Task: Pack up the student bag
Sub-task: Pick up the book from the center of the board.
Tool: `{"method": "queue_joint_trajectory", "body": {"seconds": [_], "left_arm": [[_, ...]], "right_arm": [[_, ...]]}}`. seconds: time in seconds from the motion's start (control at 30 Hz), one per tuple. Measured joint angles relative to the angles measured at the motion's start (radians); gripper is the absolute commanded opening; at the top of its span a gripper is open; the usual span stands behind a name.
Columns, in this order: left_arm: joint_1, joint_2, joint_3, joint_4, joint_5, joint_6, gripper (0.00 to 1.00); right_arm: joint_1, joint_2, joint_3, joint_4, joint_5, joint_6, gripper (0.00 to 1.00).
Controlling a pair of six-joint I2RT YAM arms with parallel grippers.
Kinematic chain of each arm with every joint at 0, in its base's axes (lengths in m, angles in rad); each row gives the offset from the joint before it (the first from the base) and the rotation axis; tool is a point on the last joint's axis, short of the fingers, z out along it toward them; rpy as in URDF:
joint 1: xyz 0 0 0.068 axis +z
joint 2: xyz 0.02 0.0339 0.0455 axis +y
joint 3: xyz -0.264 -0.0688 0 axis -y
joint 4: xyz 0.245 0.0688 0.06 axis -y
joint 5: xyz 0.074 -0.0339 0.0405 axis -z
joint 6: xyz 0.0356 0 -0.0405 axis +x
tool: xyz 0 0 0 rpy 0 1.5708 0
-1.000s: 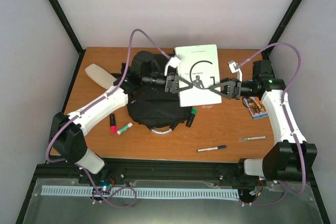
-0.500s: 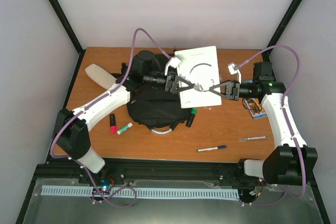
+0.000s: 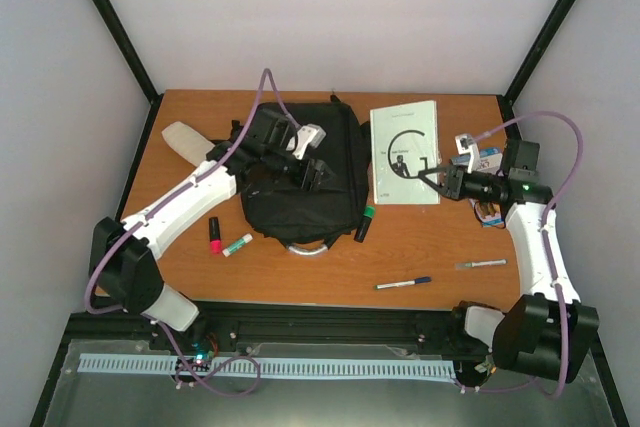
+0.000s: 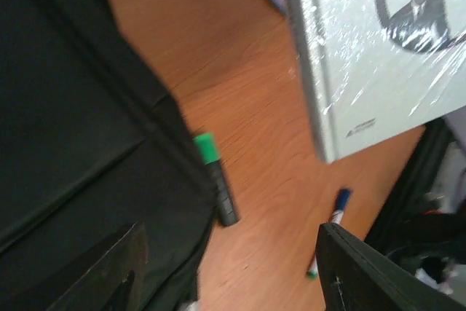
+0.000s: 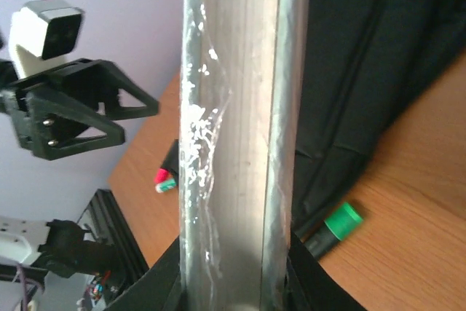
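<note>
A black marker with a green cap (image 4: 216, 180) lies on the wooden table (image 4: 240, 78), resting against the edge of the student bag (image 4: 73, 121). The bag's black fabric fills everything left of the marker. Above and right of the marker is a white shrink-wrapped book (image 4: 371, 56) with a suited man on its cover. A blue-capped pen (image 4: 329, 227) lies near the marker's right. Below the marker, the left gripper (image 4: 233, 232) stands wide apart, holding nothing.
</note>
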Motion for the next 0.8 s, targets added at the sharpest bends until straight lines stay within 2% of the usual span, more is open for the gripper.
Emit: {"method": "queue_joint_trajectory", "body": {"seconds": [0.2,0.3,0.47,0.8], "left_arm": [[-0.020,-0.090,-0.090,-0.132,-0.134,0.106,0.64],[-0.071,-0.104,-0.108,-0.193,-0.212,0.164,0.64],[-0.199,-0.058,-0.109,-0.285,-0.365,0.233,0.64],[-0.315,0.064,-0.115,-0.381,-0.586,0.296,0.64]], "right_arm": [[-0.035,-0.009,-0.086,0.038,0.070,-0.014,0.03],[-0.069,0.010,-0.105,0.051,0.070,-0.022,0.03],[-0.116,0.048,-0.114,0.068,0.065,-0.043,0.03],[-0.129,0.014,-0.151,0.071,0.053,-0.068,0.03]]}}
